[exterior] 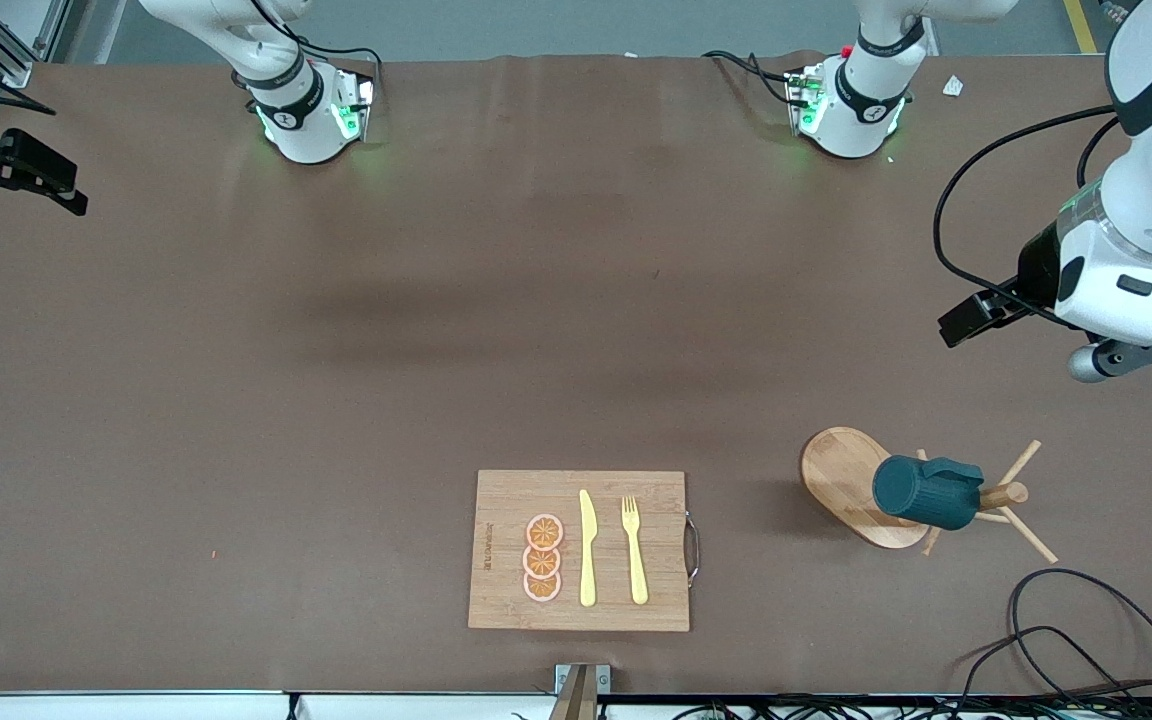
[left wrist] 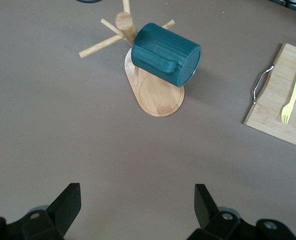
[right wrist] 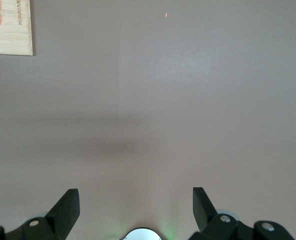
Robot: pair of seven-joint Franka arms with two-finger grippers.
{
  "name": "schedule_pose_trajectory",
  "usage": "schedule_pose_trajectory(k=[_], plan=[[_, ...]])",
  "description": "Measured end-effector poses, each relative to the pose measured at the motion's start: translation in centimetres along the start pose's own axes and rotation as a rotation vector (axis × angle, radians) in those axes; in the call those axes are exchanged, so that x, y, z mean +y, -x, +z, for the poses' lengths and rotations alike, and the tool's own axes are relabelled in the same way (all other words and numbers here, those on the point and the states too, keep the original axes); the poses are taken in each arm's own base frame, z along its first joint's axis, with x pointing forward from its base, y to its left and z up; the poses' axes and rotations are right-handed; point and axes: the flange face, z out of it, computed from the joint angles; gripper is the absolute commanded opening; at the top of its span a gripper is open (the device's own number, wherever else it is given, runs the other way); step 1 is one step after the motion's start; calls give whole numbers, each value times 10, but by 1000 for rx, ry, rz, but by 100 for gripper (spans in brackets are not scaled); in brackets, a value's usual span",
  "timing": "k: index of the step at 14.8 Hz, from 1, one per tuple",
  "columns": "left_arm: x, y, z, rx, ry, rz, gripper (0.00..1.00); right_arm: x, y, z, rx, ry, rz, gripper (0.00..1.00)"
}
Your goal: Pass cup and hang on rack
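The dark teal cup hangs on its side from a peg of the light wooden rack, which stands toward the left arm's end of the table. The left wrist view shows the cup by its handle over the rack's oval base. My left gripper is up in the air over bare table beside the rack, open, with nothing between its fingers. My right gripper is open and empty too, raised over the right arm's end of the table.
A rectangular wooden cutting board lies near the front edge with orange slices, a yellow knife and a yellow fork on it. Black cables loop on the table nearer the front camera than the rack.
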Motion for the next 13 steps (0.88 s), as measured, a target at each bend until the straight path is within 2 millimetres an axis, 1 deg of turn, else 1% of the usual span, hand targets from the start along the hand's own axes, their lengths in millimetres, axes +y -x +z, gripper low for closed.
schedule_pose_trajectory(k=[2,5,7,10,13], plan=[[-3,4,-10,14,10,31,100,0,0,0,0,0,0,100],[-17,10,-33,44,30,66,100,0,0,0,0,0,0,100],[-23,16,-39,41,38,97,100,0,0,0,0,0,0,100],[-24,27,-27,9,23,145,100,0,0,0,0,1,1,100],[-40,29,-13,-20,12,221,100,1,0,0,0,1,2,100]])
